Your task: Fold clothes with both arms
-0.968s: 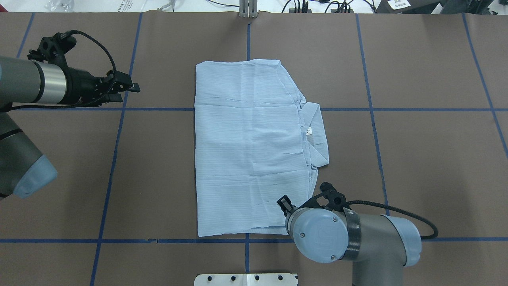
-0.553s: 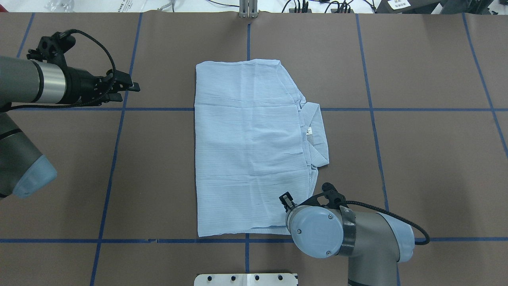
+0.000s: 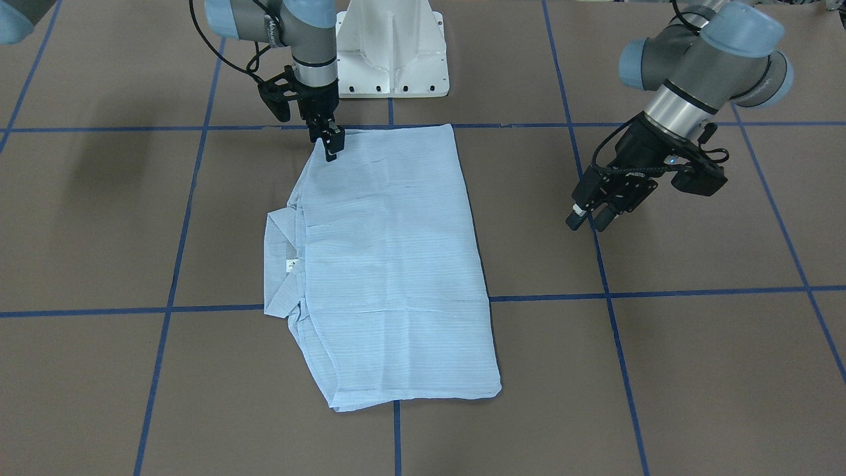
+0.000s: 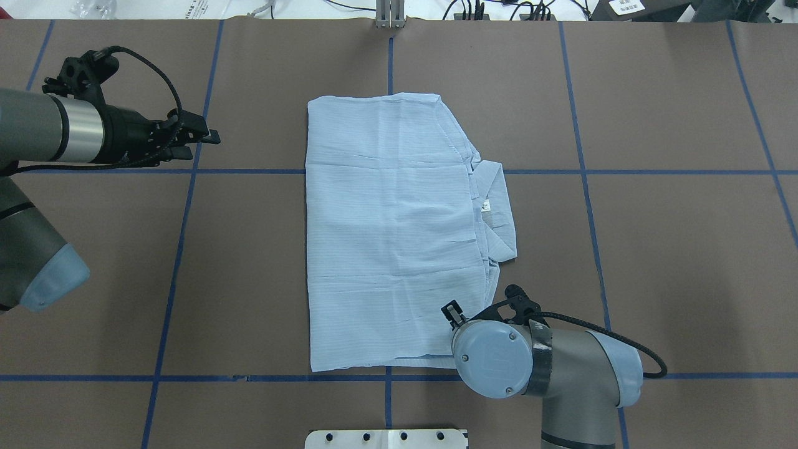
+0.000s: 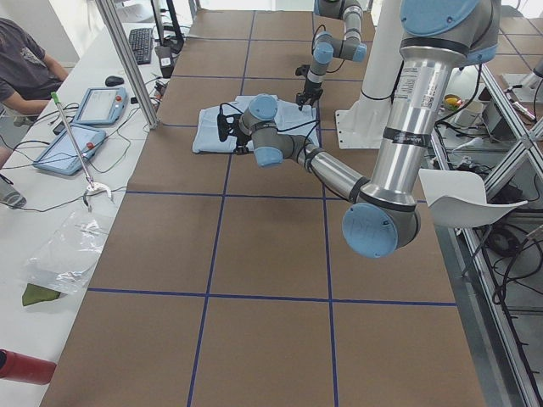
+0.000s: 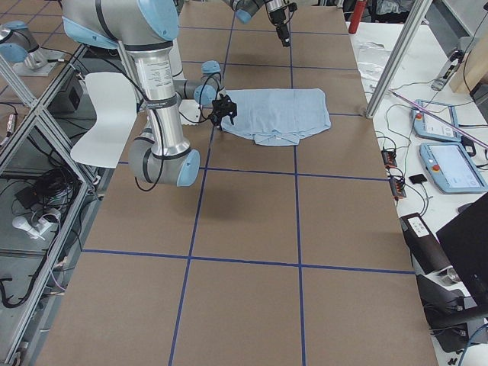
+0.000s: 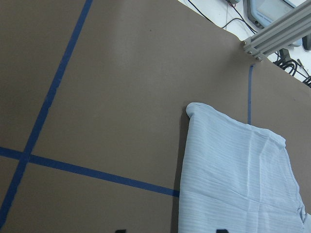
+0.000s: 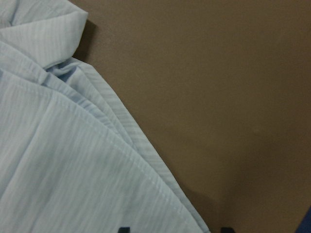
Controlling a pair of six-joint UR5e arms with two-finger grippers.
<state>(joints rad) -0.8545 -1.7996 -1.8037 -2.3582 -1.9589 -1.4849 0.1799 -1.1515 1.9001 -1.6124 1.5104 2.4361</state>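
The pale-blue striped shirt (image 4: pixel 393 237) lies folded into a rectangle mid-table, its collar (image 4: pixel 499 212) and neck tag sticking out on the robot's right side. My right gripper (image 3: pixel 330 147) points straight down at the shirt's (image 3: pixel 390 264) near right corner, by the layered edge (image 8: pixel 121 145). It is open, its tips wide apart in the right wrist view. In the overhead view it is hidden under its own wrist. My left gripper (image 4: pixel 209 137) hovers open and empty above bare table, well to the left of the shirt (image 7: pixel 233 179).
Brown table cover with blue tape lines (image 4: pixel 181 237). The white pedestal base (image 3: pixel 391 46) stands just behind the shirt's near edge. An aluminium post (image 7: pixel 277 34) rises at the far edge. A person (image 5: pixel 25 68), tablets and cables are at a side bench.
The right arm's wrist and forearm have shifted slightly left and inward near the shirt's corner. The left arm and the shirt have not moved.
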